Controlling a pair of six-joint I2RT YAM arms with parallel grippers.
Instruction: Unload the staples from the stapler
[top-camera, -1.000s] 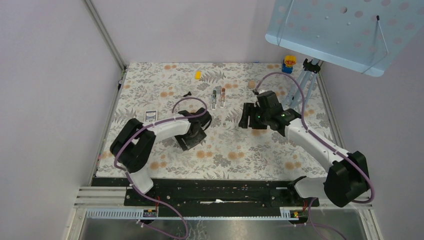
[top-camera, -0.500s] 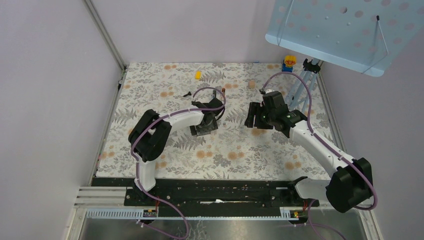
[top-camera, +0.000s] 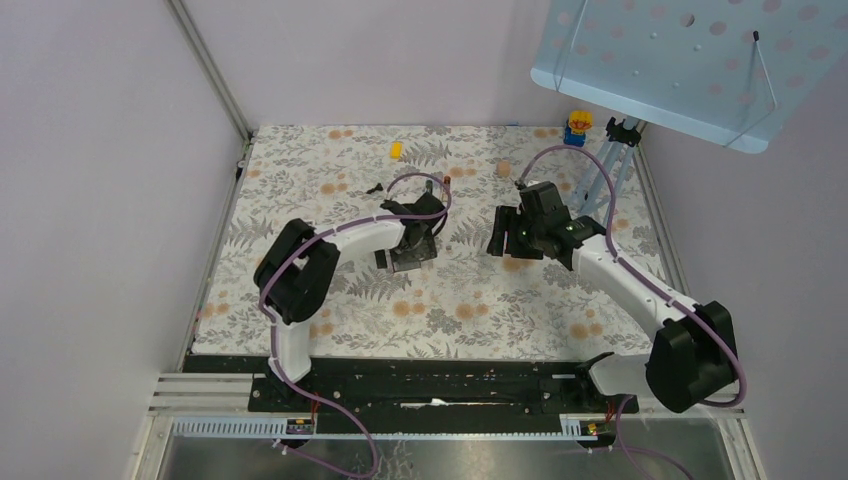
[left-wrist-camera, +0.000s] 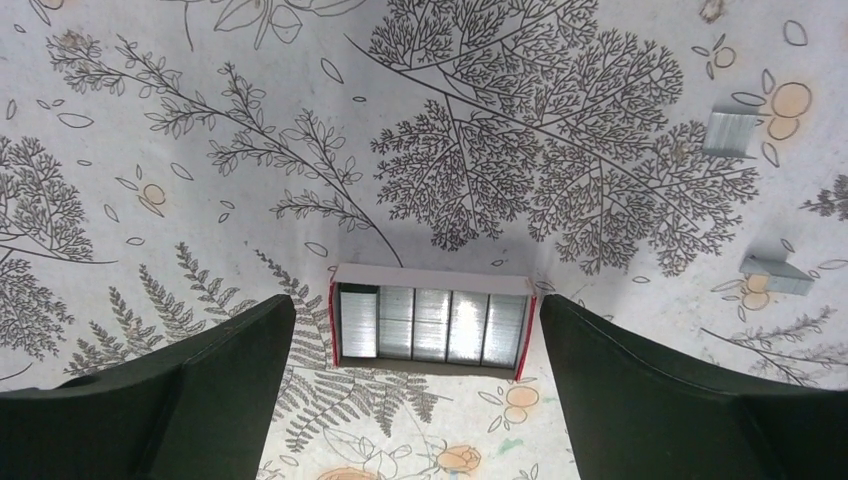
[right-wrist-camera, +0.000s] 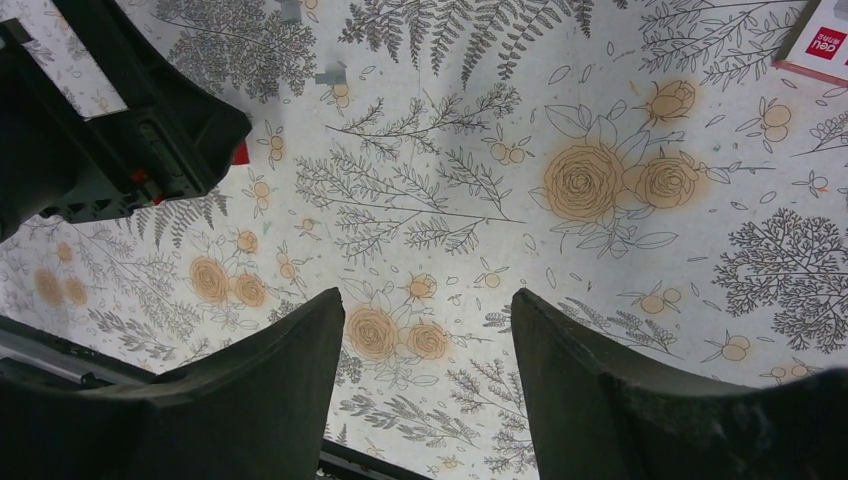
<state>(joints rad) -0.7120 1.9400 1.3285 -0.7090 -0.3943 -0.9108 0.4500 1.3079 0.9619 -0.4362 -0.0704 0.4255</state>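
Arms in the top view, two, black and white, reach up the floral-print counter (top-camera: 450, 310); the left pincer (top-camera: 407, 256) sits at mid-frame, the right pincer (top-camera: 505, 240) just right of centre; of the stapler (top-camera: 446, 182) only one slim reddish end shows, as I judge it, just above the left wrist, the rest hidden by arm and cable; across the upper frame lie one small yellow block (top-camera: 396, 150), one tiny black piece (top-camera: 374, 187), one small tan piece (top-camera: 504, 168) and one yellow-and-blue toy figure (top-camera: 578, 125).

Left wrist view: the left pincer stands spread wide with nothing held; between its black fingers (left-wrist-camera: 200, 380), at lower centre, lies one red-edged white cardboard box (left-wrist-camera: 432, 278) of silver staples, five blocks side by side by my count; each finger is just beside a short end of the box; two loose silver staple strips (left-wrist-camera: 730, 133) lie at the right edge, one upper, one middle.

Right wrist view: the right pincer is partly spread, only bare counter between its fingers; one corner of a red-and-white printed box (right-wrist-camera: 822, 40) shows at upper right; two small silver strips (right-wrist-camera: 331, 75) lie near the top left.

Staple strips are probably light, stiff and slick, and likely to snap along the glue line; best pinched across the long flat sides; the cardboard box looks light and crushable; take it gently by the short ends.
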